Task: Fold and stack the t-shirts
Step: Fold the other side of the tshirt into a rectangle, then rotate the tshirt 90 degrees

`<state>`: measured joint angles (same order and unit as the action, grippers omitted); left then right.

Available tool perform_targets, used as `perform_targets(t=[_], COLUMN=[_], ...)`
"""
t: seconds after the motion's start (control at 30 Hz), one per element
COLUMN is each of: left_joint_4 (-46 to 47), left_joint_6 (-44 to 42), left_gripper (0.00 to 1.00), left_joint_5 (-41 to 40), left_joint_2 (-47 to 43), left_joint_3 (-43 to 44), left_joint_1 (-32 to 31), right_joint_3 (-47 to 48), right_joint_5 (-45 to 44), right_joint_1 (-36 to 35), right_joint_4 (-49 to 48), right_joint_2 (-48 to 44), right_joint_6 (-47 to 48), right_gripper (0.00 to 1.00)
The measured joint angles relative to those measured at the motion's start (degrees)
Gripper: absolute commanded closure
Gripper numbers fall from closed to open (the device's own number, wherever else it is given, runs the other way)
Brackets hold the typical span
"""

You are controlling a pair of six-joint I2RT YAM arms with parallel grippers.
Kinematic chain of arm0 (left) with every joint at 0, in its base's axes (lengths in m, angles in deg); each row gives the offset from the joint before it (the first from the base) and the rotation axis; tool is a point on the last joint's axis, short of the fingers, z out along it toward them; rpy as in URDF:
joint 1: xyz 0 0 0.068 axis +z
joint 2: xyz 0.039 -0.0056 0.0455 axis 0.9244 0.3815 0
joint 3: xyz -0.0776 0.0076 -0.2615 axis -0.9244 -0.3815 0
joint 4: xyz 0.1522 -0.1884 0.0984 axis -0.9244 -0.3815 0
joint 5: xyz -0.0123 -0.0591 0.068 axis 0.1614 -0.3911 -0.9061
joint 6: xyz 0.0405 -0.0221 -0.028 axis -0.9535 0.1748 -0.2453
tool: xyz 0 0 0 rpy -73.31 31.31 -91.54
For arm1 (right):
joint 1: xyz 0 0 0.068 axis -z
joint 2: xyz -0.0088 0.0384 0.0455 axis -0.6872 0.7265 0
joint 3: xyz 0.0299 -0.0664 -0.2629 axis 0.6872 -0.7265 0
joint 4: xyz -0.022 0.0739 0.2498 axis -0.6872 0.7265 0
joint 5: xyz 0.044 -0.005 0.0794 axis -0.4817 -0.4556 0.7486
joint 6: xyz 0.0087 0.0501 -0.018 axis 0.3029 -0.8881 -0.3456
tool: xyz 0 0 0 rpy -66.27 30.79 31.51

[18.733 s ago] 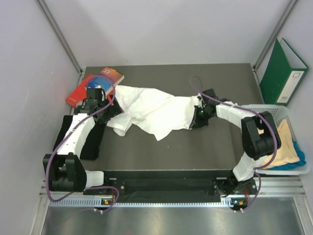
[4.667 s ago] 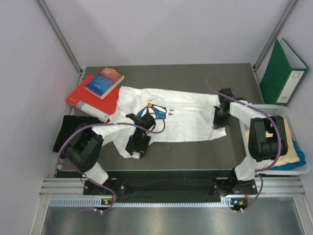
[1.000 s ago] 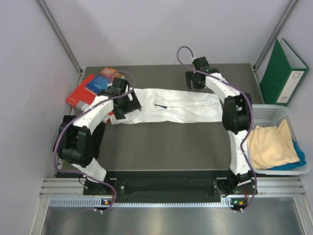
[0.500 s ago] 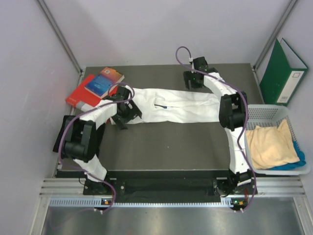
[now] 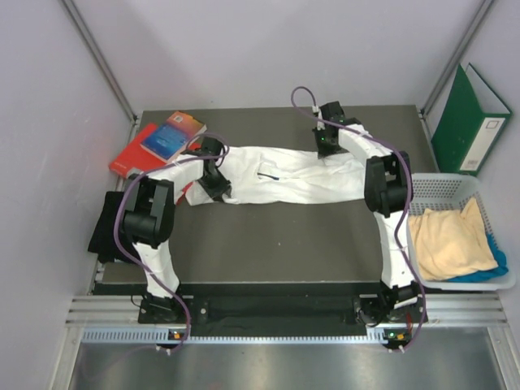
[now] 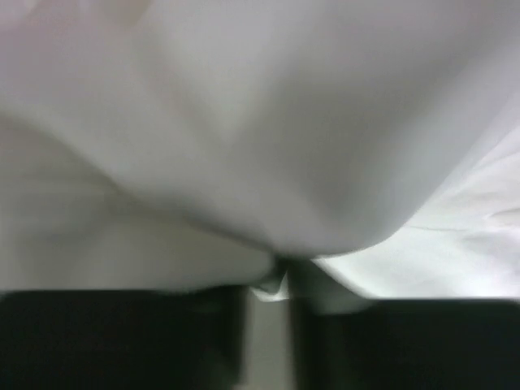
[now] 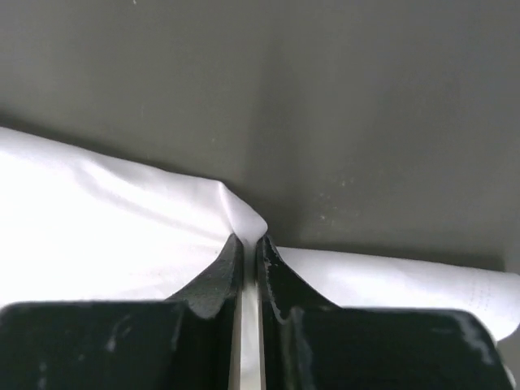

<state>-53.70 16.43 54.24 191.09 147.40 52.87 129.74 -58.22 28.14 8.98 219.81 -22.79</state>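
A white t-shirt lies folded into a long band across the middle of the dark table. My left gripper sits at its left end, shut on a fold of the white cloth that fills the left wrist view around the jaws. Over the band's far edge, right of centre, my right gripper is shut on a small pinched ridge of the white shirt, with the fingertips pressed together. A black t-shirt lies at the table's left edge.
A white mesh basket at the right holds a pale yellow shirt and a blue one. A red book with a blue book on it lies at the far left. A green binder leans against the right wall.
Both grippers have gone from open to shut on the white shirt. The right one dropped onto its far edge, and the left one shifted slightly at the left end.
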Motion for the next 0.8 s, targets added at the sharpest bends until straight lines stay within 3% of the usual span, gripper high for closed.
perform_targets(t=[0.43, 0.8], left_joint_4=[-5.3, -9.6], left_joint_6=[-4.9, -13.0], left_gripper=[1.00, 1.00], left_joint_5=[-0.4, 1.2], left_joint_2=[10.4, 29.4], left_joint_3=[14.8, 46.1], left_joint_1=[0.0, -0.1], right_joint_3=[-8.8, -20.5], right_joint_5=[-7.8, -11.4], right_joint_1=[0.1, 0.0], right_joint_4=[2.2, 13.1], right_joint_2=[-6.0, -14.4], right_joint_6=[-1.7, -6.4], right_gripper=[1.00, 1.00])
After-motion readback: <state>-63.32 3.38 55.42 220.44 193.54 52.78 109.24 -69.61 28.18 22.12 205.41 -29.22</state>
